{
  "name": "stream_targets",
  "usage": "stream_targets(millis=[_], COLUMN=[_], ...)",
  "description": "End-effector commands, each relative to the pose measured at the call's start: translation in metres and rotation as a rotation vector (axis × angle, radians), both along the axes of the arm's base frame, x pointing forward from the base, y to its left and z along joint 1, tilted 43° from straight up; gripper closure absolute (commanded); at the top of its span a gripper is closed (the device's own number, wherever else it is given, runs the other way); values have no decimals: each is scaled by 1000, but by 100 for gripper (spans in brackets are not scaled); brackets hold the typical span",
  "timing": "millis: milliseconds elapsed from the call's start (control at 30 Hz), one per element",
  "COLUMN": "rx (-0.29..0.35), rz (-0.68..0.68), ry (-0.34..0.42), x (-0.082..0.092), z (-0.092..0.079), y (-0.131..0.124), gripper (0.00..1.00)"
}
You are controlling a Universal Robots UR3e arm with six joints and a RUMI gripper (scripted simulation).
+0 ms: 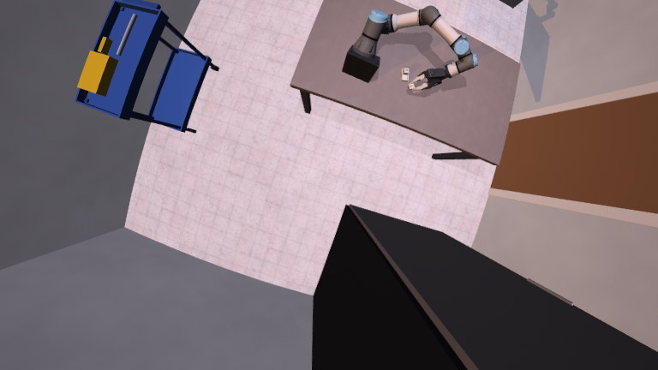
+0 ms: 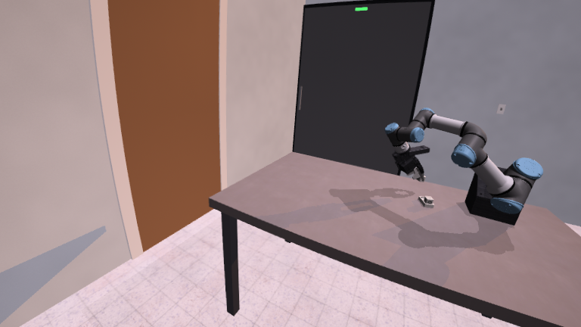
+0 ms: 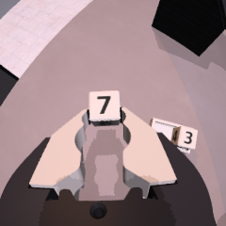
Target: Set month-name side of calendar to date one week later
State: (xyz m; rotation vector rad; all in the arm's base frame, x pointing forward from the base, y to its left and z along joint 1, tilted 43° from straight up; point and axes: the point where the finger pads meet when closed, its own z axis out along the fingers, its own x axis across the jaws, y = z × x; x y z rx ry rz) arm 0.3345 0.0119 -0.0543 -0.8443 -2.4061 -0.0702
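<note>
Wrist view: one cube [image 3: 104,106] is clamped between the two tan fingers of the gripper [image 3: 104,123], its "7" face toward the camera and upright.
Gripper: narrowed on the cube, holding it off the surface [image 3: 71,71]; in the exterior view the gripper [image 2: 415,174] hangs above the surface [image 2: 299,203].
Cubes: two in all. The second cube [image 3: 187,137] sits at 3 o'clock from the held one, showing a "3"; a dark digit on its side face is too blurred to read.
Tray: one, the tray [image 3: 162,126], pale, with the second cube at its right end; its left place is bare. The month name cannot be read.
Top view: tray [image 1: 404,74] lies between the base [image 1: 361,66] and the gripper [image 1: 415,86], at about 10 o'clock from the gripper and near it.
Arm: one arm [image 2: 469,152], on a black base [image 2: 480,210].
Room: one brown door [image 2: 163,104], one black cabinet [image 2: 359,79], one blue cart [image 1: 140,21] with one yellow box [image 1: 97,73], well apart from the surface.
</note>
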Motion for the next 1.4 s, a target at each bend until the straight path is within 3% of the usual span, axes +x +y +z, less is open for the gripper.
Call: stream_targets(millis=[0, 567, 1367], rx=[27, 96, 131], rz=[-25, -85, -114], ry=[-30, -97, -126], x=[0, -1, -1], z=[0, 1, 0], y=[-1, -2, -2], gripper=[90, 90, 90])
